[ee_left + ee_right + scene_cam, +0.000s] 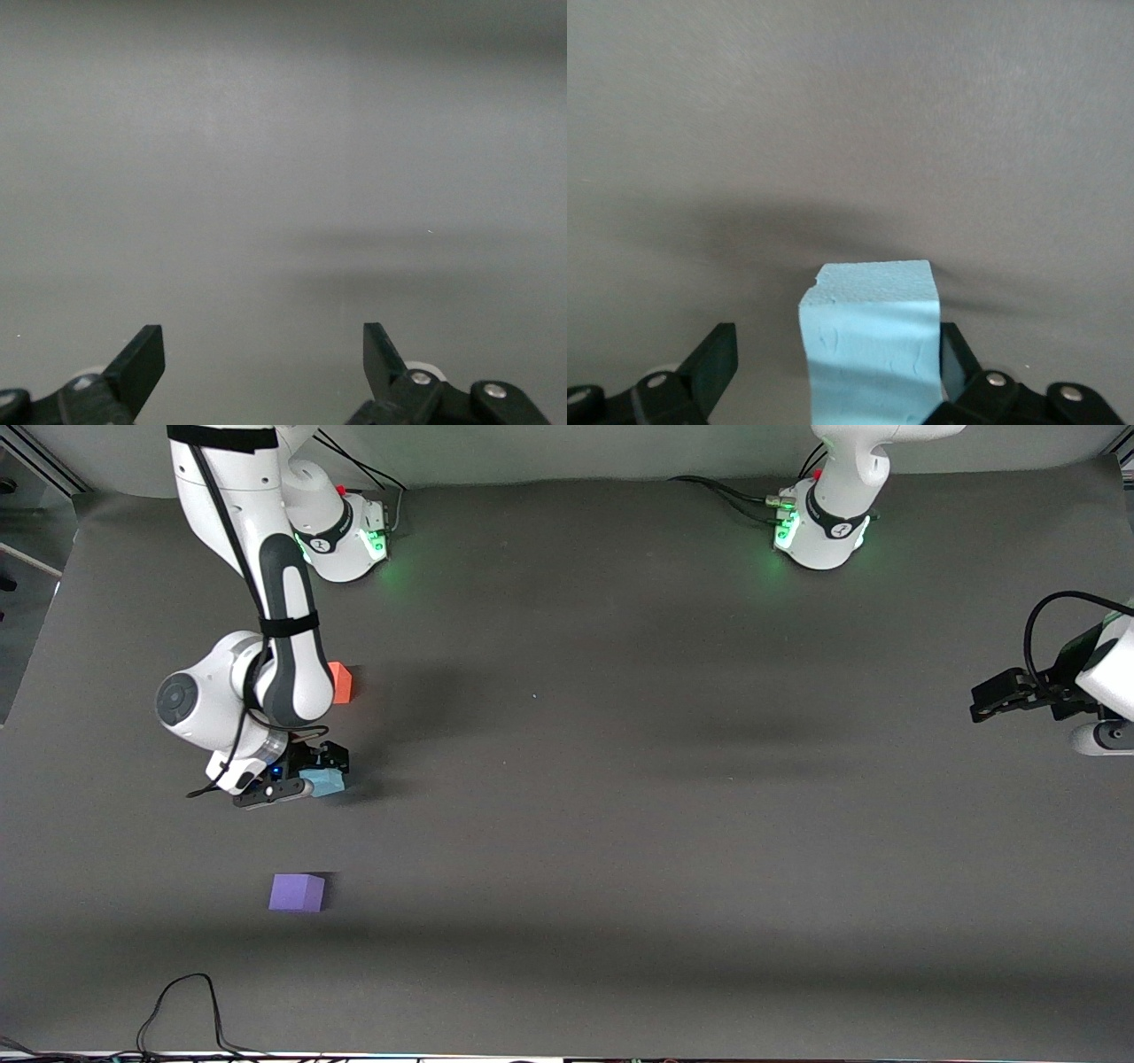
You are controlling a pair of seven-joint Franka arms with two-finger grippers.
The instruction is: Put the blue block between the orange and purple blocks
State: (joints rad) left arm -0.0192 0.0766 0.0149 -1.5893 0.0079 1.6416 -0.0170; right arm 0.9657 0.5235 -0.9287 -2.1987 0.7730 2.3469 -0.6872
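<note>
The blue block (329, 782) is a light sky-blue cube on the grey mat, between the orange block (340, 682), farther from the front camera, and the purple block (297, 892), nearer to it. My right gripper (312, 777) is low over the blue block with its fingers open around it. In the right wrist view the blue block (873, 345) lies against one finger (954, 352), with a clear gap to the other; the gripper (835, 361) does not clamp it. My left gripper (982, 701) waits open and empty at the left arm's end of the table, over bare mat (264, 365).
The right arm's elbow (199, 700) hangs over the mat beside the orange block and partly covers it. A black cable (182, 1001) loops at the front edge. The grey mat (620, 779) spreads between the two arms.
</note>
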